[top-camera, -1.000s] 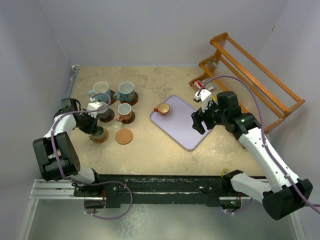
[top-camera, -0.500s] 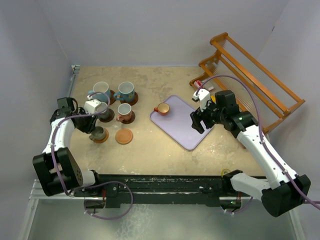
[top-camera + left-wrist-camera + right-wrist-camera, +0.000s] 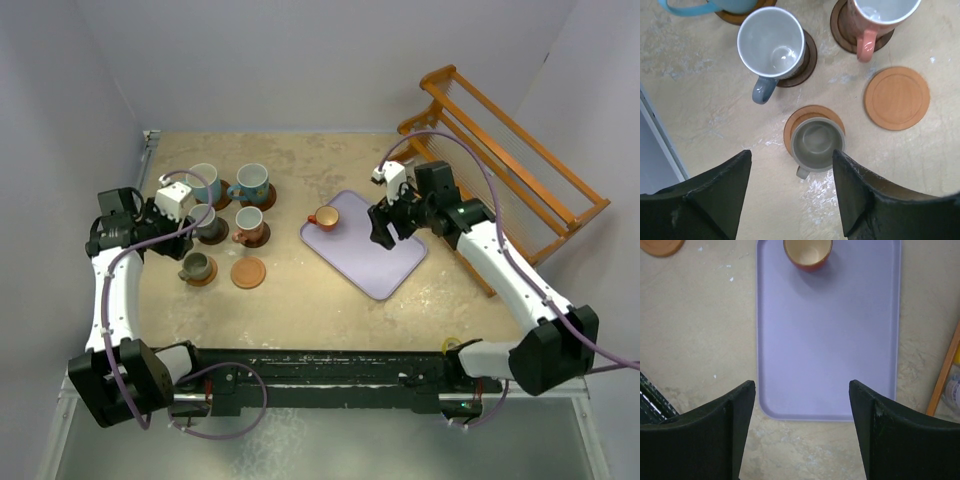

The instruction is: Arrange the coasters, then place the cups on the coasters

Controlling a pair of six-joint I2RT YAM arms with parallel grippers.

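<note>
Hovering above the grey-olive cup [image 3: 817, 144], which sits off-centre on a coaster [image 3: 799, 119], the left end effector [image 3: 790, 200] has its fingers apart and empty. A bare coaster [image 3: 896, 98] lies nearby. The right end effector [image 3: 802, 440], also spread wide, hangs over the lavender tray [image 3: 830, 350], where the orange cup [image 3: 807, 252] stands at one end.

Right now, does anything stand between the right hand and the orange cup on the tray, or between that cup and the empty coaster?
Nothing visible: bare lavender tray lies between the right hand and the orange cup, bare table between it and the empty coaster.
</note>
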